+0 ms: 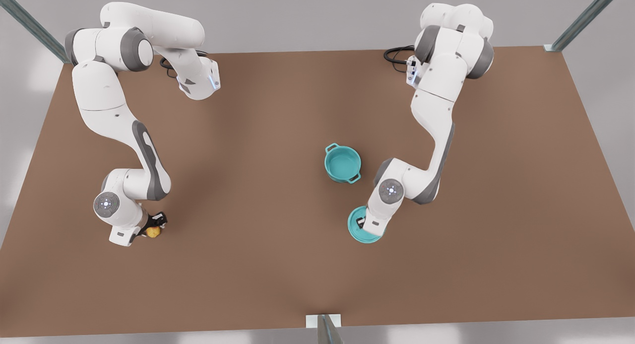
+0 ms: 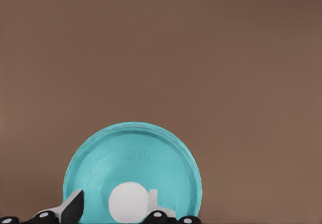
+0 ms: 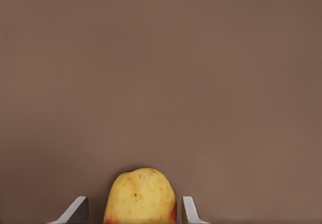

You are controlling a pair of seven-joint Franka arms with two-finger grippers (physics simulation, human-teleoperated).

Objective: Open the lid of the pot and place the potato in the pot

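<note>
Front view: the teal pot [image 1: 342, 164] stands uncovered a little toward the front view's right of the worktop's [image 1: 278, 264] middle, loop handles on opposite sides and nothing in it. The pot lid [image 1: 358, 228] sits nearer the front edge than the pot and close by it, under the left gripper [image 1: 364, 223], whose arm hides part of the disc. Toward the worktop's left edge, well apart from the pot, the right gripper [image 1: 155, 226] hangs over the potato [image 1: 153, 232].

Left wrist view: the lid's white knob [image 2: 129, 202] stands between the left gripper's fingers [image 2: 73, 207]. One finger lies against the knob, the other stands apart from it, so the claw looks loosened, not clamped. The lid appears to lie flat on the brown worktop. This arm probably only needs to lift straight up, clear of the knob, and wait.

Right wrist view: the potato sits on the worktop between the right gripper's fingers [image 3: 75, 210], which are spread wider than it, with a gap on each side; nothing is gripped. The step in hand looks like the grasp. Keeping the claw centred so both fingers meet the lump together should stop it rolling. Then it needs a lift high enough to pass the pot's rim and a release low over the opening.
</note>
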